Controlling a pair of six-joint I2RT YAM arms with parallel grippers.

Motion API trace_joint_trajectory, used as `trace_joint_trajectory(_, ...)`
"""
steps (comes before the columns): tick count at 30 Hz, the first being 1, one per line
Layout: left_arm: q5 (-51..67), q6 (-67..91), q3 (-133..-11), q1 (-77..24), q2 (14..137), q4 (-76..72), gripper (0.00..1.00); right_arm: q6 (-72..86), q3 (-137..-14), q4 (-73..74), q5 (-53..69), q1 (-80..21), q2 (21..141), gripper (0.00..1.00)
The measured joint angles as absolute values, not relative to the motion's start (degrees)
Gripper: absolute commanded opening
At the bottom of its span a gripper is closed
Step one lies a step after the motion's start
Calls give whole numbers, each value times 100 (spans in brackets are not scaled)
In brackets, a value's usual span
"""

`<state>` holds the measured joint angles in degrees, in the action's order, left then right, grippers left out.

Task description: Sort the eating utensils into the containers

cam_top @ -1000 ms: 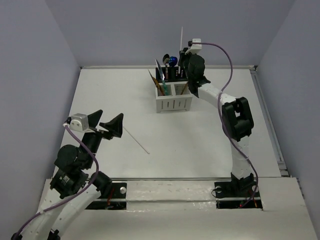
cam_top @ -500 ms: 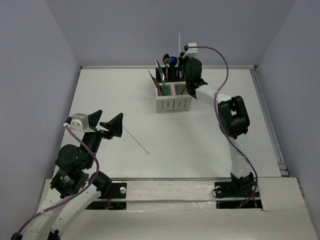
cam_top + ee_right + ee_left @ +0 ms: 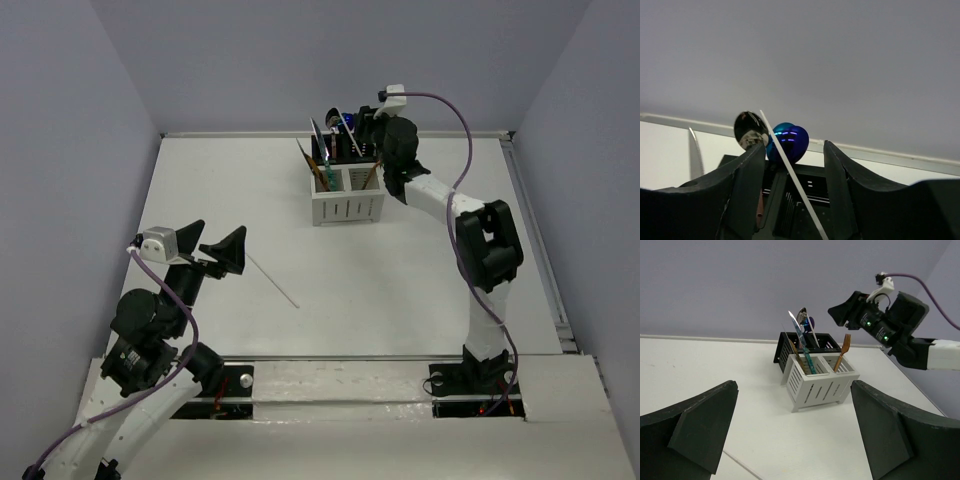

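Note:
The containers [image 3: 348, 205] stand at the back middle of the table as one caddy, white slotted boxes in front and black ones [image 3: 781, 347] behind. Utensils stand in them: an orange fork [image 3: 842, 352], a teal-handled knife [image 3: 805, 354], a blue spoon [image 3: 790, 142] and a silver spoon [image 3: 749, 127]. My right gripper [image 3: 794, 150] is open just above the black boxes. A thin white stick [image 3: 790, 172] leans free between its fingers, lower end inside a black box. My left gripper [image 3: 212, 243] hovers open and empty over the table's left.
A second thin white stick [image 3: 272, 280] lies flat on the table just right of the left gripper, also visible as a white stick [image 3: 735, 460] in the left wrist view. A raised rail [image 3: 535, 240] runs along the table's right side.
The right gripper has opened and let go of the white stick, which has dropped lower into the black box. The left arm has not moved.

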<state>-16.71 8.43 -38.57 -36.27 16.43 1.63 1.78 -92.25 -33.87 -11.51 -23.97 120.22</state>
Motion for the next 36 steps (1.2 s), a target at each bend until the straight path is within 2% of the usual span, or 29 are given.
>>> trace_joint_trajectory(6, -1671, 843, -3857, -3627, 1643, 163, 99, 392, -8558, -3120, -681, -2488, 10785, 44)
trace_joint_trajectory(8, -1671, 843, -3857, -3627, 1643, 163, 99, 458, -8497, -2794, -519, -2657, 10440, 45)
trace_joint_trajectory(9, -1671, 843, -3857, -3627, 1643, 163, 99, 491, -8488, -2576, -414, -2836, 10276, 51)
trace_joint_trajectory(14, -1673, 843, -3857, -3627, 1643, 163, 99, 622, -8265, -1667, -47, -3881, 9977, 63)
trace_joint_trajectory(15, -1673, 843, -3857, -3627, 1643, 163, 99, 644, -8211, -1321, 49, -4160, 10016, 72)
trace_joint_trajectory(16, -1673, 843, -3857, -3627, 1643, 163, 99, 644, -8202, -1072, 91, -4399, 10082, 76)
trace_joint_trajectory(18, -1675, 843, -3857, -3627, 1643, 163, 99, 652, -8208, -580, 187, -4742, 10269, 84)
trace_joint_trajectory(19, -1675, 843, -3857, -3627, 1643, 163, 99, 642, -8211, -252, 222, -4956, 10453, 84)
trace_joint_trajectory(23, -1710, 843, -3857, -3627, 1629, 163, 99, 574, -8475, 709, 200, -5433, 11214, 79)
trace_joint_trajectory(26, -1809, 843, -3857, -3627, 1568, 165, 99, 530, -8783, 1177, 78, -5618, 11789, 67)
trace_joint_trajectory(36, -2043, 843, -3857, -3627, 1339, 161, 99, 471, -9793, 2147, -139, -5935, 12610, 56)
